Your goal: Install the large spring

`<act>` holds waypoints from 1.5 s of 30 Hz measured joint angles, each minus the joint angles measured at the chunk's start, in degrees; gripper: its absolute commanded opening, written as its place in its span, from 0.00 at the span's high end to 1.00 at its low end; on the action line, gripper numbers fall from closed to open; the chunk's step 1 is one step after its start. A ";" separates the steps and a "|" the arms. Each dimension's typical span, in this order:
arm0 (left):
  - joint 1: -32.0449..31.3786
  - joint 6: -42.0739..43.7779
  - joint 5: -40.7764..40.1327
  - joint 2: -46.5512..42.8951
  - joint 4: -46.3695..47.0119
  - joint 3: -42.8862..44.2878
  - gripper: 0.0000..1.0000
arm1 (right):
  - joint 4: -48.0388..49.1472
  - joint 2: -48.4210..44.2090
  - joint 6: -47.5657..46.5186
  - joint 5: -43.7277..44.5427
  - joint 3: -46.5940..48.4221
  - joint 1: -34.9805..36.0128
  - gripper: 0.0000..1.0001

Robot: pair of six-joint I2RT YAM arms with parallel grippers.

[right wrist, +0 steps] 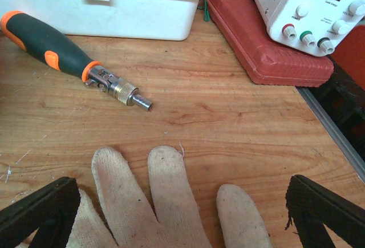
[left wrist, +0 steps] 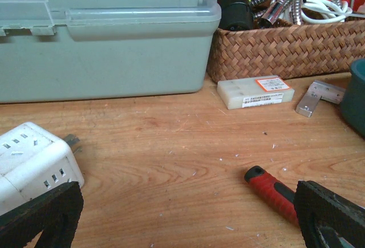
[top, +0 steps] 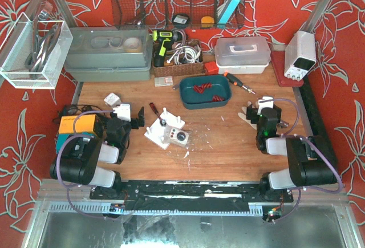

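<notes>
Red springs lie in the teal tray (top: 189,97) at the back centre; the longest one (top: 201,87) lies left of a shorter one (top: 217,98). A white fixture with upright pegs (top: 161,127) and a grey block (top: 178,138) sit mid-table. My left gripper (top: 128,114) (left wrist: 188,214) stands open over bare wood, left of the fixture, nothing between its fingers. My right gripper (top: 263,111) (right wrist: 182,214) is open low over a cream work glove (right wrist: 165,196), right of the tray. Only the tray's edge (left wrist: 356,100) shows in the left wrist view.
A red-handled screwdriver (left wrist: 274,191) and a white power strip (left wrist: 34,157) flank the left gripper. An orange-black driver (right wrist: 63,54) lies beyond the glove. A grey bin (top: 108,54), wicker basket (top: 177,62), white box (top: 242,51), red case (right wrist: 268,37) and power supply (top: 300,54) line the back.
</notes>
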 measured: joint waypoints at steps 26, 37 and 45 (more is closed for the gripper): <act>0.00 -2.23 -0.20 -15.32 -20.68 10.23 0.00 | -22.29 -17.57 0.07 -3.93 9.88 0.00 0.01; 0.00 -22.01 -3.17 -32.72 -55.56 27.08 0.00 | -56.13 -25.00 16.90 -5.92 31.12 0.00 0.01; 0.00 -31.69 5.81 -40.52 -72.91 27.71 0.00 | -69.70 -25.49 26.60 -14.05 32.35 0.00 0.02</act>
